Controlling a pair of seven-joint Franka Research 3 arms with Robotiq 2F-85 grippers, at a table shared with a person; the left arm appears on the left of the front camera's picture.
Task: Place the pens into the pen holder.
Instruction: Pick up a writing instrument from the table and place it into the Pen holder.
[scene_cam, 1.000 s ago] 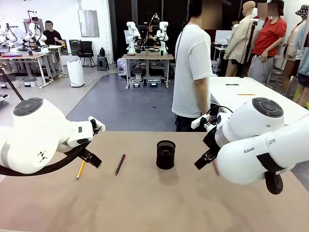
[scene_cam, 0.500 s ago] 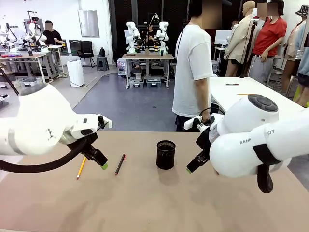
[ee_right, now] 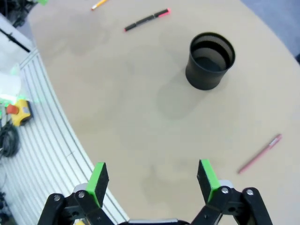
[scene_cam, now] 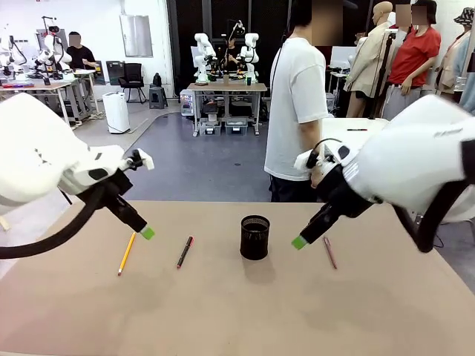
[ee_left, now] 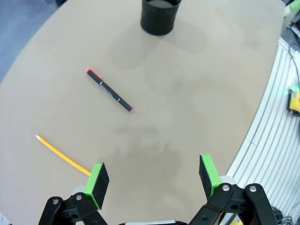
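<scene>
We see left gripper [ee_left: 153, 178] and right gripper [ee_right: 152, 176] both spread wide, empty. At centre, black wire-mesh cylindrical pen holder [scene_cam: 254, 237]; yellow-orange pencil [scene_cam: 125, 255], black red-capped pen [scene_cam: 185, 252] left of it; dull pink pen [scene_cam: 329, 252] right.

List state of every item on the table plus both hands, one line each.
Holder: upright, empty.
Black pen: lying flat on table, left of holder.
Pencil: lying flat, farthest left.
Pink pen: lying flat, right of holder.
Left hand: open, empty, above table by pencil.
Right hand: open, empty, above table between holder and pink pen.
</scene>
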